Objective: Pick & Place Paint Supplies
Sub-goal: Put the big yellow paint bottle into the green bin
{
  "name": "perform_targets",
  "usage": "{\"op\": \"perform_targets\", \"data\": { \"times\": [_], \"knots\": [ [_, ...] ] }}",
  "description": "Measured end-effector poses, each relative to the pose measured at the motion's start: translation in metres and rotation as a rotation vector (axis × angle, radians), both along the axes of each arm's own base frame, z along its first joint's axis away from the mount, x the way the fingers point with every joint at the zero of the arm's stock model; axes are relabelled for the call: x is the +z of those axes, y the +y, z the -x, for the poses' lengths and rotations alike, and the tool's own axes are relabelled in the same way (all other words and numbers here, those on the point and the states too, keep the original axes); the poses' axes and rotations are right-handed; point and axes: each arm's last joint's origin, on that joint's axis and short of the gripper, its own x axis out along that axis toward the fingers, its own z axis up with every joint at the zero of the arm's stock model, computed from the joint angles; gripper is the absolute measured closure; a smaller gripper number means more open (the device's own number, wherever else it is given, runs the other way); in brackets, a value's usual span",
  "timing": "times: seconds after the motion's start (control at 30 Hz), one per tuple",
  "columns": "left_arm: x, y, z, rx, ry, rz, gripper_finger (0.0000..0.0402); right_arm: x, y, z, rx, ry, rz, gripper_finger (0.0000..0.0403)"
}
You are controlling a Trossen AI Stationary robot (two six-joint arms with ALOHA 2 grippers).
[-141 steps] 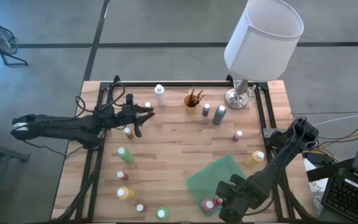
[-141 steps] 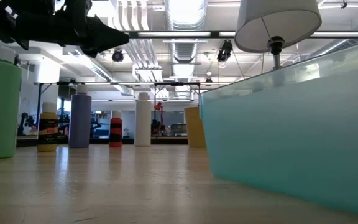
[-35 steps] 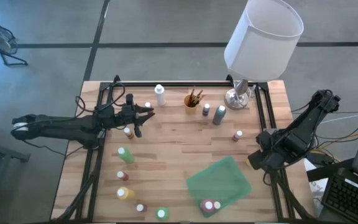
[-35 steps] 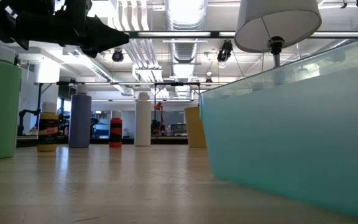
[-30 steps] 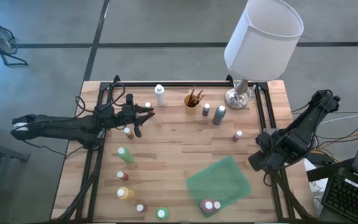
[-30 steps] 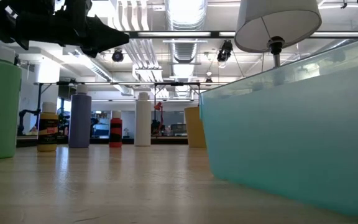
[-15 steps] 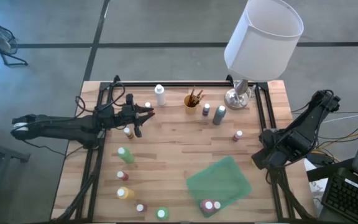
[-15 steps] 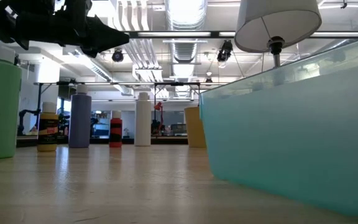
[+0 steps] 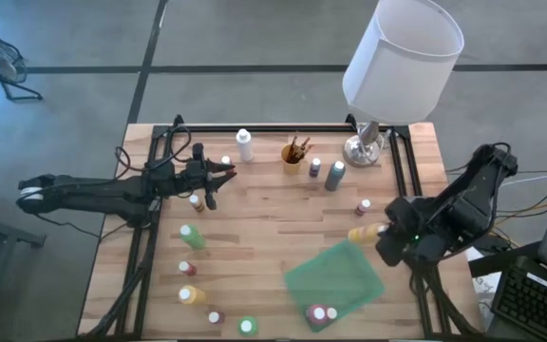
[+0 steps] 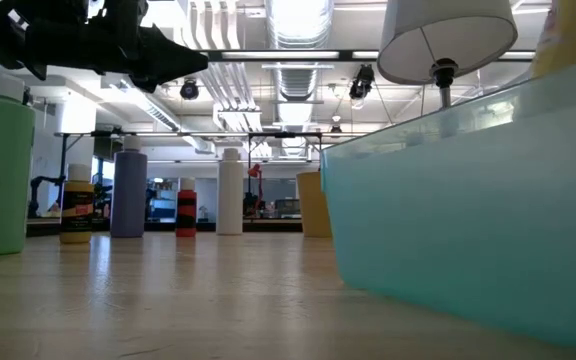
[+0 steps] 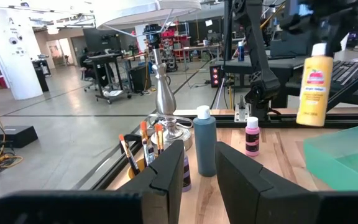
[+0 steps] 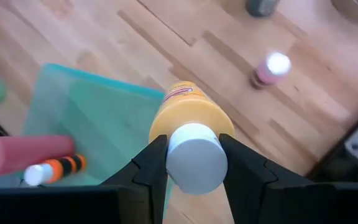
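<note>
The right gripper (image 12: 193, 163) pinches a yellow paint bottle (image 12: 189, 118) by its white cap, carried just beside the teal bin (image 9: 335, 278), presumably to drop in, while the left gripper (image 9: 218, 175) waits narrow and empty, well apart from that bin.

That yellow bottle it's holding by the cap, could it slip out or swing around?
Probably steady: the right tool pinches the yellow bottle at its white cap. The smooth round cap could twist or slip. Set down, the tall narrow bottle might tip.
</note>
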Motion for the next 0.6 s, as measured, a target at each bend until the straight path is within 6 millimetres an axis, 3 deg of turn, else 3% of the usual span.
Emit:
{"op": "perform_targets", "data": {
  "times": [0.2, 0.6],
  "knots": [
    [0.0, 0.0, 0.0, 0.0, 0.0, 0.0, 0.0305, 0.0, 0.029, -0.027, 0.047, 0.046, 0.002, 0.029],
    [0.0, 0.0, 0.0, -0.001, 0.0, 0.0, 0.0305, -0.024, 0.094, -0.08, 0.105, 0.213, -0.083, 0.029]
  ]
}}
